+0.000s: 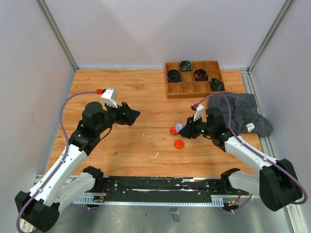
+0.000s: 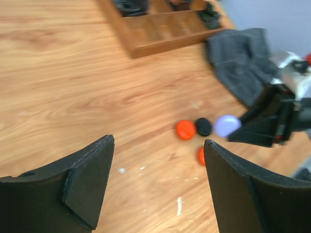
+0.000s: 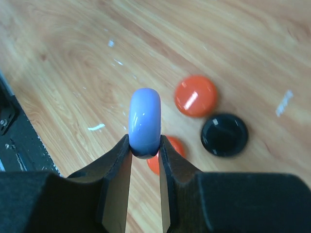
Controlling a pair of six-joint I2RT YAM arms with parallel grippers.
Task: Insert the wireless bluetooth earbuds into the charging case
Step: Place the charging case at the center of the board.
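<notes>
Our right hand (image 3: 144, 145) clenches the lilac earbud (image 3: 145, 116) edge-on by its lower rim above the desk (image 3: 73, 58), so we judge it could twist or squirt out and scatter the orange earbud (image 3: 195, 95) and black earbud (image 3: 224, 134) just beyond; our left hand (image 2: 158, 145) hangs released, well apart. Another orange piece (image 3: 174, 144) hides half under the fingers (image 3: 114, 179), and we cannot make out a charging case, nor what lies dark in the far tray (image 1: 192, 95).

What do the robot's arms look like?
The left arm and right arm are white tubes with black joints. A thin purple cable with a red plug runs to a silvery box on each wrist. The left gripper and right gripper are black, with two wedge-shaped fingers.
</notes>
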